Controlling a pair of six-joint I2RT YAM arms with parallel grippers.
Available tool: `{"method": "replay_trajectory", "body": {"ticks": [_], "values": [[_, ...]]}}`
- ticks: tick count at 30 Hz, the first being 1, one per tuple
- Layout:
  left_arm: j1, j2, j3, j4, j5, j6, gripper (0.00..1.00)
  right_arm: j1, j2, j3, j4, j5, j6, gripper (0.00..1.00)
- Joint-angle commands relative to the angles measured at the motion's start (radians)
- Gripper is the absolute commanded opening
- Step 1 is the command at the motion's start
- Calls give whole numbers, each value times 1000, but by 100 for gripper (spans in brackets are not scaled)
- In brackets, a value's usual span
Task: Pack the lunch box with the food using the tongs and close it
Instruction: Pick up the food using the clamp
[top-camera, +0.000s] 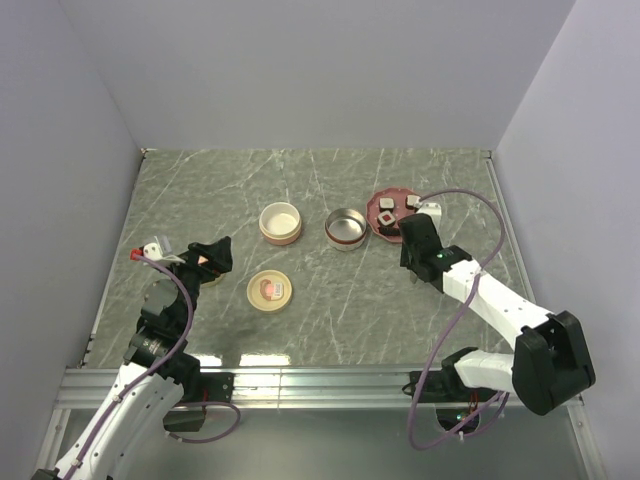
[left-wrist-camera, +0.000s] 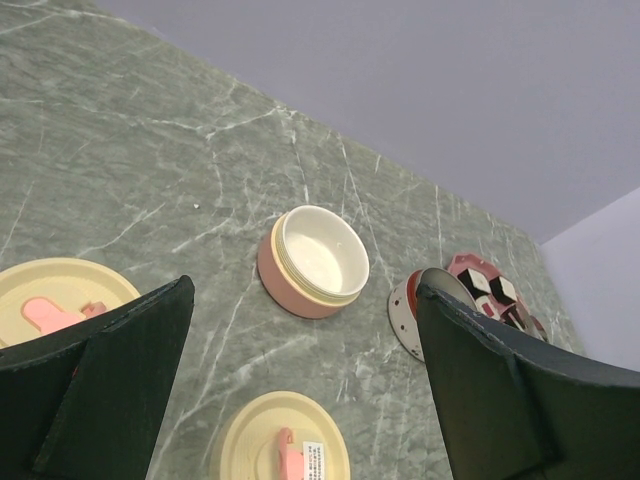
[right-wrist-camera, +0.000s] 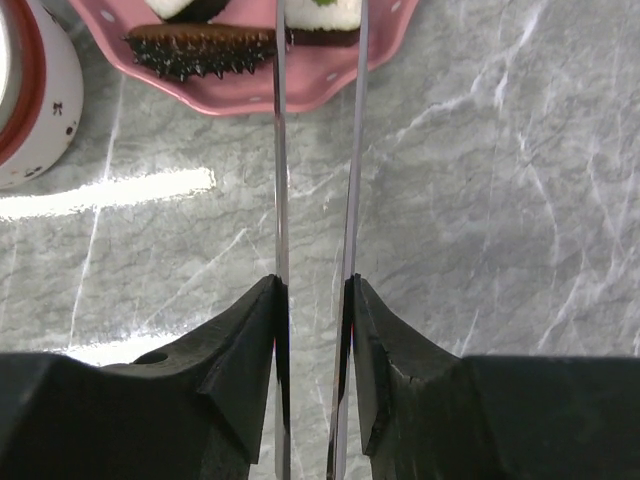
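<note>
My right gripper (right-wrist-camera: 314, 285) is shut on the tongs (right-wrist-camera: 280, 150), one finger pressing each thin arm. The arms run up to the pink plate (right-wrist-camera: 300, 88), and their tips flank a white food piece (right-wrist-camera: 322, 12) at the frame's top edge. A dark spiky piece (right-wrist-camera: 200, 48) lies beside it. From above, the right gripper (top-camera: 408, 238) sits just near of the plate (top-camera: 397, 190), which carries four food pieces (top-camera: 385, 217). The lunch box's pink bowl (top-camera: 281, 222) and its spotted steel-lined bowl (top-camera: 346, 228) stand open. My left gripper (top-camera: 212, 256) is open and holds nothing.
A cream lid (top-camera: 270, 290) with a pink emblem lies near the middle. The left wrist view shows a second lid (left-wrist-camera: 55, 295) under the left finger. A raised metal rim (top-camera: 300, 375) runs along the near table edge. Walls close in on the left and right.
</note>
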Motion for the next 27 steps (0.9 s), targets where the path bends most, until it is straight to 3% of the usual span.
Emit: {"method": "replay_trajectory", "body": {"ticks": [1,4,7,27], "values": [[-2,-11,3,13,7,-4,99,9,12,43,-4,5,-3,26],[-4,-11,1,15,8,-4,100,9,15,51,-9,15,-2,10],[-2,-11,0,15,7,-6,99,9,1,54,-6,30,1,2],[-2,0,1,22,4,-6,100,25,-111,72,5,67,-12,0]]}}
